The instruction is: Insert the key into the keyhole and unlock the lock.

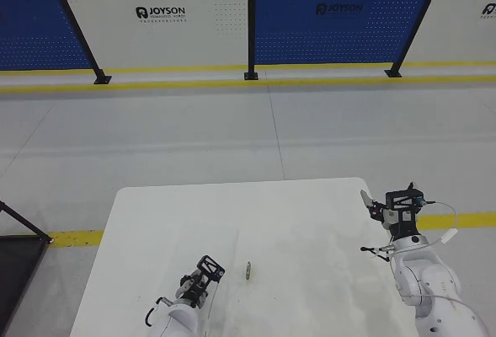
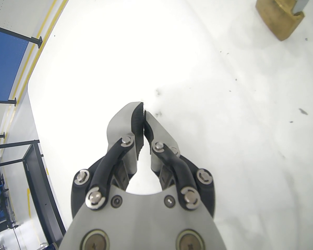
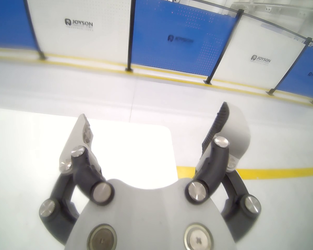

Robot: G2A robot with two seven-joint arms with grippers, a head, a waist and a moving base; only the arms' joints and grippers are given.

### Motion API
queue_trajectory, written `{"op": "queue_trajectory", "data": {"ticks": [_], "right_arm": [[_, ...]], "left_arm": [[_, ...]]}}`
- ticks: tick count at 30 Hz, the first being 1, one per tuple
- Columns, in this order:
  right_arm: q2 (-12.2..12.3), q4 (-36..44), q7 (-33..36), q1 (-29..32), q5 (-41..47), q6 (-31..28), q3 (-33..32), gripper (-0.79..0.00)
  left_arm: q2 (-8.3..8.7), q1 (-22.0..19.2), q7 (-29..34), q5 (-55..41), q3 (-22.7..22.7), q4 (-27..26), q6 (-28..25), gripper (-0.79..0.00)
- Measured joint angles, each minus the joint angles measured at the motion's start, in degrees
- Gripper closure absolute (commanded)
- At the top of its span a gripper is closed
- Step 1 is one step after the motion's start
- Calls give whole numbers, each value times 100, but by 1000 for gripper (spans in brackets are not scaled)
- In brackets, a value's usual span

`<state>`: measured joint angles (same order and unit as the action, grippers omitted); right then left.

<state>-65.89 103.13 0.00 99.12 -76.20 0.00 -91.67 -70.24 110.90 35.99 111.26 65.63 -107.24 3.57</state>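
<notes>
White tabletop (image 2: pixel 172 53) carries a steel-shackled brass padlock (image 2: pixel 279 14). Left end effector (image 2: pixel 143 113) pinched shut, right end effector (image 3: pixel 154 115) spread wide, both empty; nudged, the padlock may skid.

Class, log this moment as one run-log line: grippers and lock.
left gripper: shut, apart from padlock | right gripper: open, at table corner | padlock: on table, untouched

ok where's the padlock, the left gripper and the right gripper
padlock (image 2: pixel 279 18): left wrist view, on its brass body
left gripper (image 2: pixel 143 111): left wrist view, where the shut fingertips meet
right gripper (image 3: pixel 154 111): right wrist view, midway between the open fingertips
</notes>
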Motion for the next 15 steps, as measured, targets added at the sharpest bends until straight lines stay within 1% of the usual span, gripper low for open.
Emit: {"op": "queue_trajectory", "data": {"ticks": [8,15], "right_arm": [[0,0,0,0,0,0,0,-785],[0,0,0,0,0,0,0,-785]], "left_arm": [[16,204,-266,-322,176,-195,-51,0],[32,365,-666,-967,523,-262,-9,0]]}}
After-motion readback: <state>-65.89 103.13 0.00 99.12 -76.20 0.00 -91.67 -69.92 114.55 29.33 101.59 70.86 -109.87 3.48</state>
